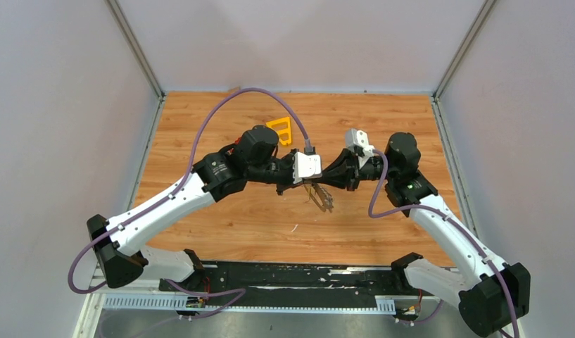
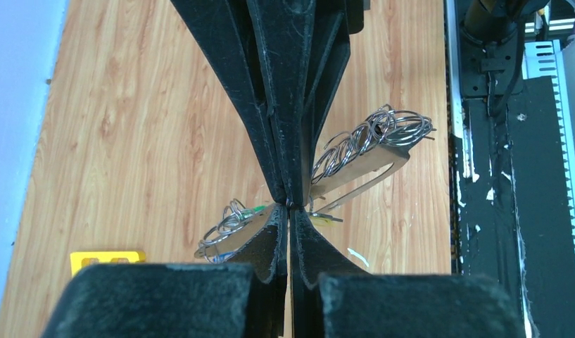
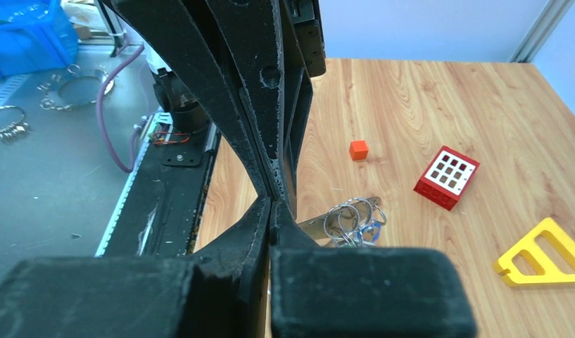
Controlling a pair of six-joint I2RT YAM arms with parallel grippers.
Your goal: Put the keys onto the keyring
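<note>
The keyring [image 2: 372, 163], a grey metal D-shaped loop, hangs above the wooden table between the two grippers. It also shows in the top view [image 1: 324, 196] and the right wrist view [image 3: 318, 226]. Several silver split rings [image 2: 355, 141] of the keys are strung on it, with green [image 2: 255, 209], yellow [image 2: 328, 217] and blue tags close by. My left gripper [image 2: 290, 208] and right gripper [image 3: 272, 202] are both shut and meet tip to tip at the keyring's middle [image 1: 314, 181]. The fingers hide the exact grip.
A small orange block [image 3: 359, 150], a red and white toy brick [image 3: 447, 177] and a yellow triangular frame [image 3: 542, 253] lie on the table beyond the grippers. The frame shows in the top view [image 1: 281, 129]. Black base plate [image 1: 284, 278] runs along the near edge.
</note>
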